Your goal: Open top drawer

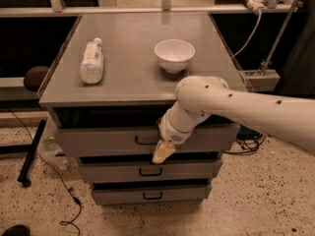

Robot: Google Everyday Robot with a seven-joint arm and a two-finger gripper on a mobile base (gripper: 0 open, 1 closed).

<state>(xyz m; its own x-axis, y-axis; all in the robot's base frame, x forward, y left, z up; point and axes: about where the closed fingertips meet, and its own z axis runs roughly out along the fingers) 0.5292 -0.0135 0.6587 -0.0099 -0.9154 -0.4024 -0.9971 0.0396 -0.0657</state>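
Speckled floor [261, 200] lies around a grey cabinet [128, 77] with three drawers stacked in its front; the top drawer [93, 141] sits just under the cabinet top, its front showing little or no pull-out, with a small black handle [146, 140] at the centre; the gripper [163, 153] hangs in front of that drawer's lower edge, just right of the handle and pointing down, its tan fingers [160, 156] partly open and closing, with nothing between them; to do this step well, I judge the fingers should part wider, rise a little, shift left to hook or clasp the handle, then draw straight outward, level, so the drawer does not bind; a white bowl [174, 54] stands upright on the cabinet top and looks empty; a plastic bottle [92, 62] lies on its side well apart from it; what the drawers hold cannot be seen.
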